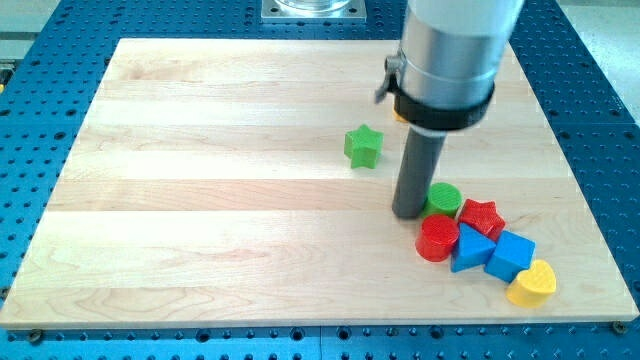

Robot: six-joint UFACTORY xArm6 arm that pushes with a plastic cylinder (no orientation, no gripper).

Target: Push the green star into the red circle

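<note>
The green star (364, 146) lies on the wooden board (200, 200), right of centre. The red circle (437, 238) sits lower right, at the left end of a cluster of blocks. My tip (408, 213) rests on the board between them, below and to the right of the green star, just up-left of the red circle and beside a green circle (444, 198). The tip touches neither the star nor the red circle as far as I can see.
The cluster holds a red star (482, 214), a blue triangle (470, 249), a blue cube (511, 255) and a yellow heart (532, 284). An orange block (398, 114) peeks from behind the arm's body. The board's right edge is close to the cluster.
</note>
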